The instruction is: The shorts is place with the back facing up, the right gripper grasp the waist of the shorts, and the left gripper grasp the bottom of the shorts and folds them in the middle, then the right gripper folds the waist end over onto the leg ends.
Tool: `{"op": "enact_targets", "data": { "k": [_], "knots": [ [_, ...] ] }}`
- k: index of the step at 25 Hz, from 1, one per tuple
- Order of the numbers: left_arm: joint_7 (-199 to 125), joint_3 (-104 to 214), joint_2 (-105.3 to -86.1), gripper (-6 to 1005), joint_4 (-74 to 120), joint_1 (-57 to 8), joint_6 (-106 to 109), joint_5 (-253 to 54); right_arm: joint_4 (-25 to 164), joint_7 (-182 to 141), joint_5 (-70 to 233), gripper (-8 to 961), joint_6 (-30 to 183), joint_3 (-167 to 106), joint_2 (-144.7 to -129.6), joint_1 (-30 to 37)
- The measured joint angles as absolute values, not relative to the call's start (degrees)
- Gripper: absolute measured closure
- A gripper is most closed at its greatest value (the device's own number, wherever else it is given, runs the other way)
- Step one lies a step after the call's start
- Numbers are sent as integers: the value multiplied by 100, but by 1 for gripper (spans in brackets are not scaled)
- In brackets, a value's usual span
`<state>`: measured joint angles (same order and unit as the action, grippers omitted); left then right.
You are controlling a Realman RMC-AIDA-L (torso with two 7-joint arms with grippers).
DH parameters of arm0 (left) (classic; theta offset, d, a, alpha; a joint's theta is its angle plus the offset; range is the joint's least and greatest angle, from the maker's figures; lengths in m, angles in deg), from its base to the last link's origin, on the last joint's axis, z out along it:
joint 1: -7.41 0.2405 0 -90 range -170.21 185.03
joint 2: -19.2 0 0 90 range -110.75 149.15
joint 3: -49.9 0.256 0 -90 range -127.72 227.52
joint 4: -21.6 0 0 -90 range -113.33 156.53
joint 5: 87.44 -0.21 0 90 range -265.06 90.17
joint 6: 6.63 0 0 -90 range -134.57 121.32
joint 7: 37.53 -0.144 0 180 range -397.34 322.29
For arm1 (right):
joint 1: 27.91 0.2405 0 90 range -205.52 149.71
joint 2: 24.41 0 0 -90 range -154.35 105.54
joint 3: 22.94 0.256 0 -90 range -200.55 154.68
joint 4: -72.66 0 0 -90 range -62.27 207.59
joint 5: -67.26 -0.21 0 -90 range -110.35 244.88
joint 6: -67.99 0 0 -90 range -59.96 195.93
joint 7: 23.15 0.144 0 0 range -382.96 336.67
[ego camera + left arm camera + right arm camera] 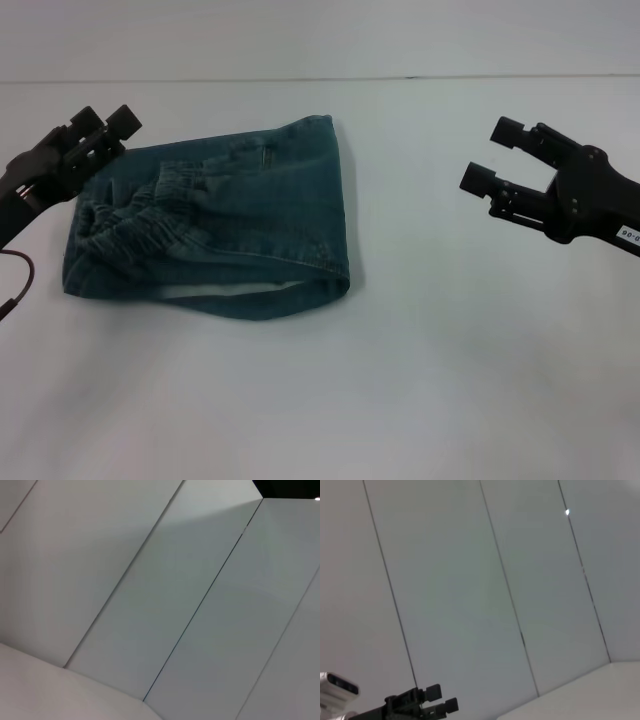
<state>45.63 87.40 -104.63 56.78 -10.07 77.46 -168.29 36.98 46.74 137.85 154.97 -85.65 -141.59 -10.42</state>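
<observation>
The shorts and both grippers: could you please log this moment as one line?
shorts: folded, on table | left gripper: open, over shorts' left edge, empty | right gripper: open, clear to the right, empty

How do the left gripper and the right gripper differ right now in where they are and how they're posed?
The left gripper hangs at the far left corner of the shorts, over the denim's edge; the right gripper hovers well off to the right above bare table, clear of the cloth. The right gripper's fingers are spread wide apart, and the left gripper's are spread about as wide. Both are black, two-fingered and hold nothing.
</observation>
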Motion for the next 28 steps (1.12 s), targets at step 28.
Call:
{"op": "enact_targets", "data": {
  "k": [28],
  "knots": [
    [4275, 8520, -10457, 131, 5449, -1113, 7755, -16833, 3634, 4748, 14044, 29, 15408, -8437, -14180, -950]
  ]
}}
